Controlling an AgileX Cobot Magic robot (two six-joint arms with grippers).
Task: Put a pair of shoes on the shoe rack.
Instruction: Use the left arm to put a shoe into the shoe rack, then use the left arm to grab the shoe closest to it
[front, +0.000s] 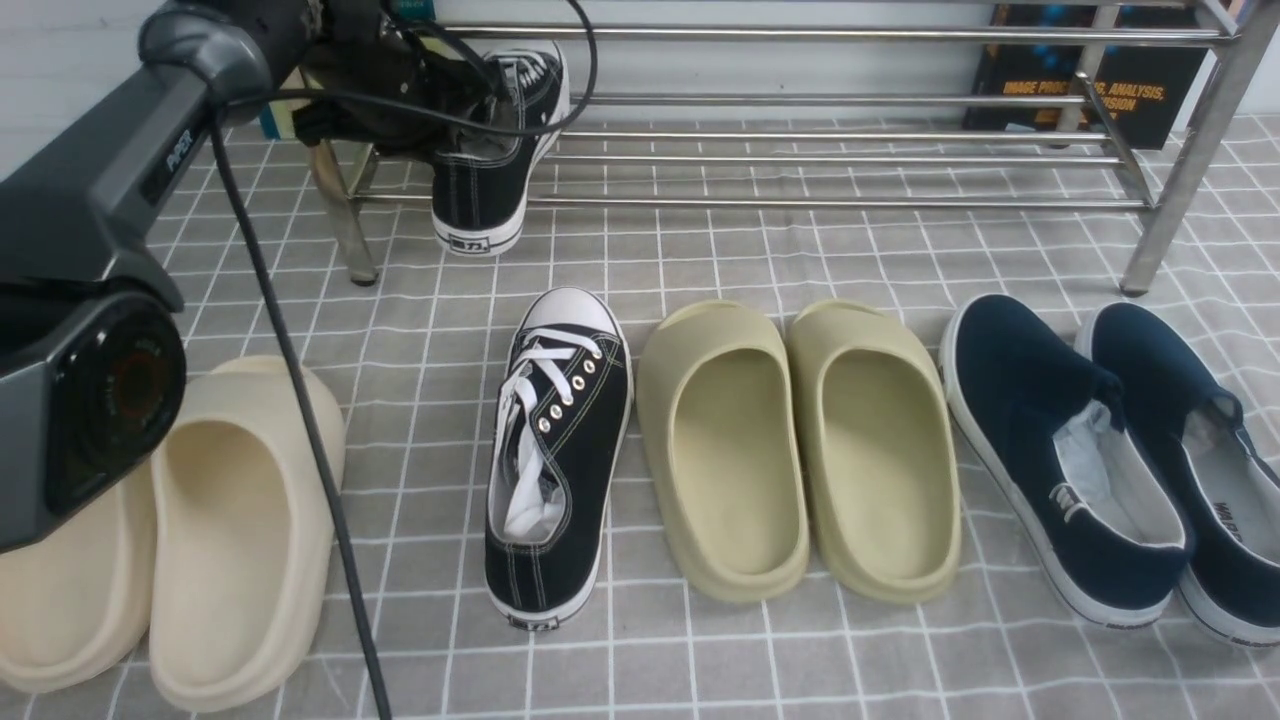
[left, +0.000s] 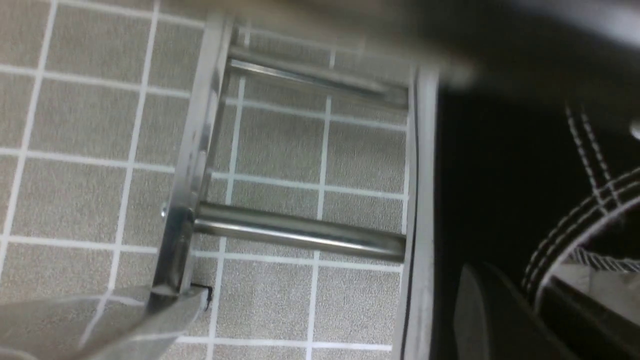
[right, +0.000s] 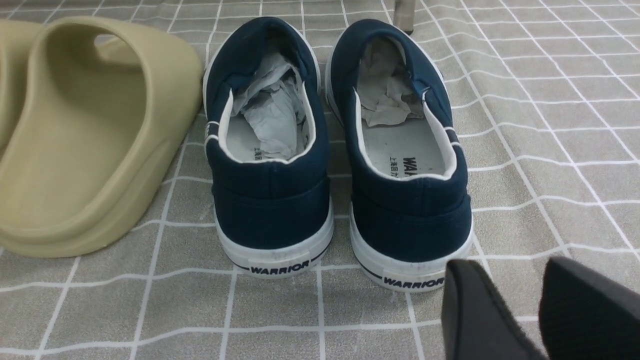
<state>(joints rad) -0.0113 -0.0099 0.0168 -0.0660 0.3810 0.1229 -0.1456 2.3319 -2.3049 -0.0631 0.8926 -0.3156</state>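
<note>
One black sneaker (front: 495, 160) with white laces is in my left gripper (front: 440, 95) at the left end of the steel shoe rack (front: 850, 160). It lies tilted over the lower bars, heel sticking out past the front bar. In the left wrist view my left gripper (left: 525, 295) is shut on the sneaker's (left: 500, 175) collar, beside the rack bars (left: 300, 232). The other black sneaker (front: 560, 450) lies on the floor in front of the rack, toe toward it. My right gripper (right: 505, 267) is open and empty, low over the floor near the heels of the navy slip-ons.
Beige slides (front: 240, 520) lie at the front left, partly behind my left arm. Olive slides (front: 790, 450) sit right of the floor sneaker. Navy slip-ons (front: 1100, 460) lie at the right, also in the right wrist view (right: 340, 165). A dark book (front: 1090, 70) stands behind the rack.
</note>
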